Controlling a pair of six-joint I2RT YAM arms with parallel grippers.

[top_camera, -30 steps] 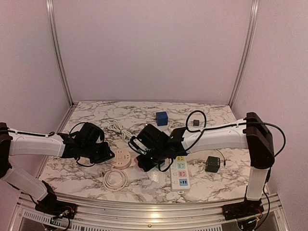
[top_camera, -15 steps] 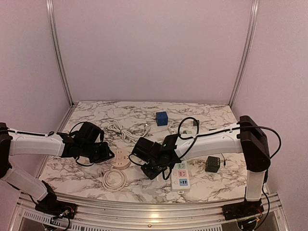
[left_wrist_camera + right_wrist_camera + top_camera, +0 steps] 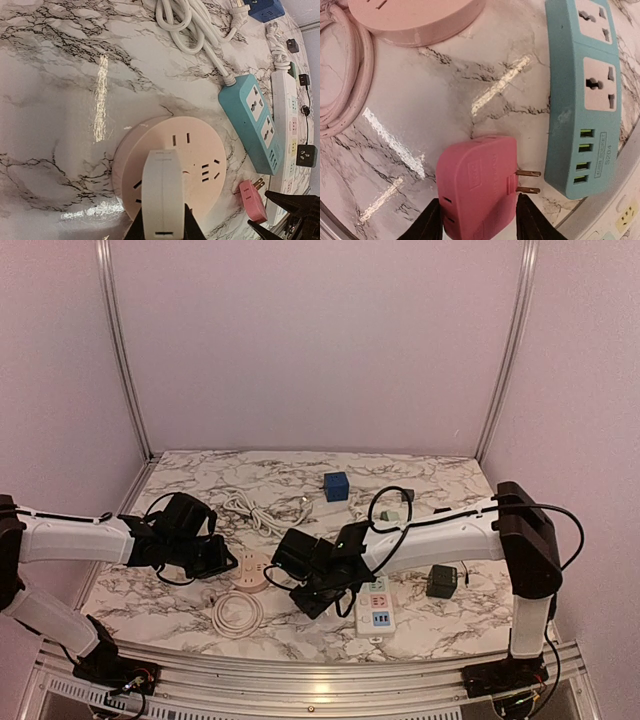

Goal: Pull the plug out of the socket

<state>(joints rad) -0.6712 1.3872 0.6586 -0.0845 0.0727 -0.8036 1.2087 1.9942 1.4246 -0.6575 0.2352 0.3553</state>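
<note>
- Plainly, the pink plug (image 3: 477, 187) lies flat on the marble worktop (image 3: 420, 100), out of every socket, its two brass prongs bare and pointing at the teal power strip (image 3: 585, 95) just beside it.
- Raised lettering on the plug's face is too faint to read.
- On the teal strip, beside its row of green ports, a small printed label ends in "S204"; the line above it ends in "SOCKET".
- Astride the plug stands the right pincer (image 3: 479, 218), its jaws parted, one black finger at each side of the pink body; whether they touch it cannot be told.
- Farther out, the round pink socket (image 3: 415, 20) sits near the plug, with its pink cable coil (image 3: 340, 90) alongside.
- Over that round socket the left pincer (image 3: 164, 231) is narrow, closed against the sides of a white oblong piece (image 3: 162, 195).
- A long white strip (image 3: 287, 115) with coloured outlets lies beyond the teal one, crowding the plug's far side.
- A looped white cable (image 3: 187, 25), a blue cube (image 3: 336, 485) and a dark adapter (image 3: 441, 581) lie well apart.
</note>
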